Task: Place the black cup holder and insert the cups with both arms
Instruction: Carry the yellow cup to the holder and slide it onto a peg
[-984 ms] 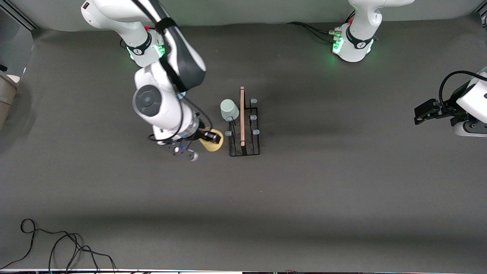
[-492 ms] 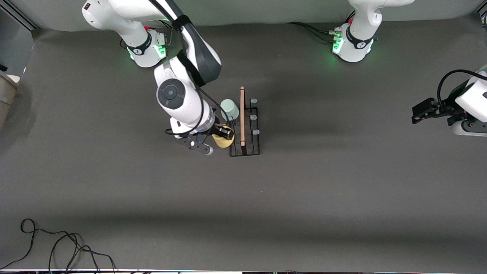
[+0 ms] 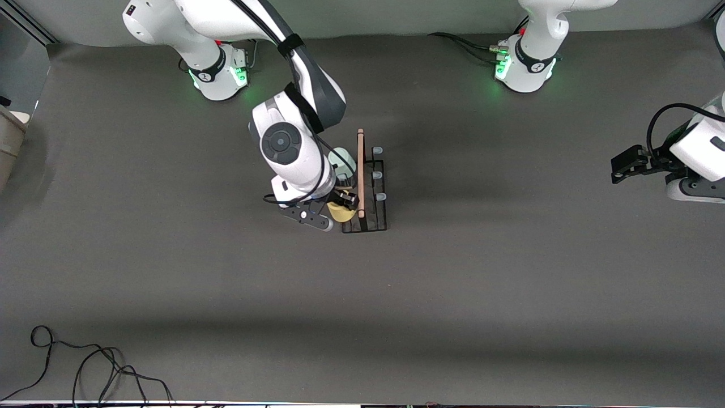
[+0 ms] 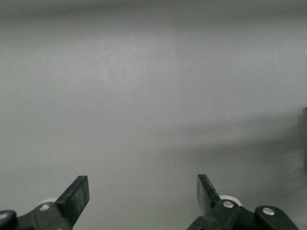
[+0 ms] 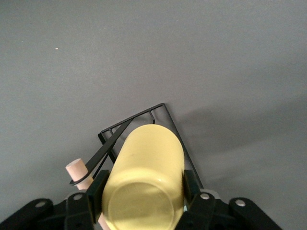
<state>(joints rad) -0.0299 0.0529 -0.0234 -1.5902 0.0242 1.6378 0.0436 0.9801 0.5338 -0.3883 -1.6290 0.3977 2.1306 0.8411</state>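
- My right end effector (image 3: 344, 199) is clamped on the yellow cup (image 3: 338, 213), one finger on each side of its wall. I hold it upside down, base toward my wrist camera, so its mouth can slide onto a prong.
- I carry that cup over the black cup holder (image 3: 364, 225), at the corner nearest the front camera on the right arm's side — the wire frame (image 5: 160, 109) and the end of the wooden handle (image 5: 76, 168) show just past the cup.
- The holder already stands on the worktop (image 3: 453, 283) between the two bases, so I judge the placing done and the inserting under way.
- The pale grey-green cup (image 3: 342, 157) sits on a prong farther from the front camera, partly hidden by my right arm.
- My left end effector (image 3: 623, 170) waits over the left arm's end of the worktop, fingers (image 4: 76, 196) apart and holding nothing — clear of the holder.
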